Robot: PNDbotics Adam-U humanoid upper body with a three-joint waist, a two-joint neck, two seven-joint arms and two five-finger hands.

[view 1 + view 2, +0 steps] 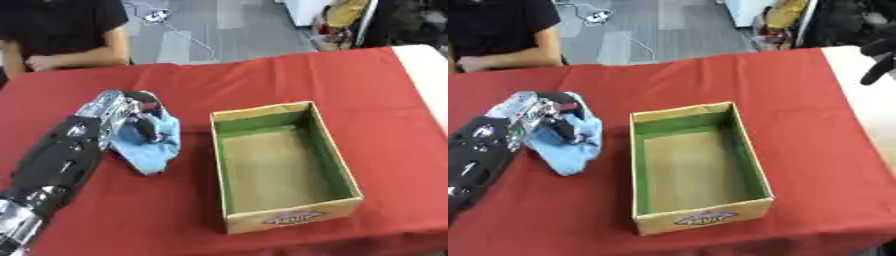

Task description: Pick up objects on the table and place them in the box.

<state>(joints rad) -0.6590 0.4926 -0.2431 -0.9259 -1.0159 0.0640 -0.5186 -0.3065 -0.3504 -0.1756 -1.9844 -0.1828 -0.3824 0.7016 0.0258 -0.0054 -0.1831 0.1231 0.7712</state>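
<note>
From the left eye I see my left hand [140, 116] curled around a light blue cloth [153, 150] on the red table [350, 85], left of the box [289, 220] — the cloth droops below the fingers onto the cloth-covered top. The box is open, green-lined, with nothing inside.

The right eye adds a dark shape [878, 57] at the far right edge — I cannot tell whether it is my right hand.

Red cloth-covered counter [350, 90]. Open cardboard box [289, 218]: tan outside w/ green inner walls, brown floor, blue-and-red oval label on front. Soft crumpled cloth [154, 152]: light blue. Left hand [131, 112]: black & silver.
</note>
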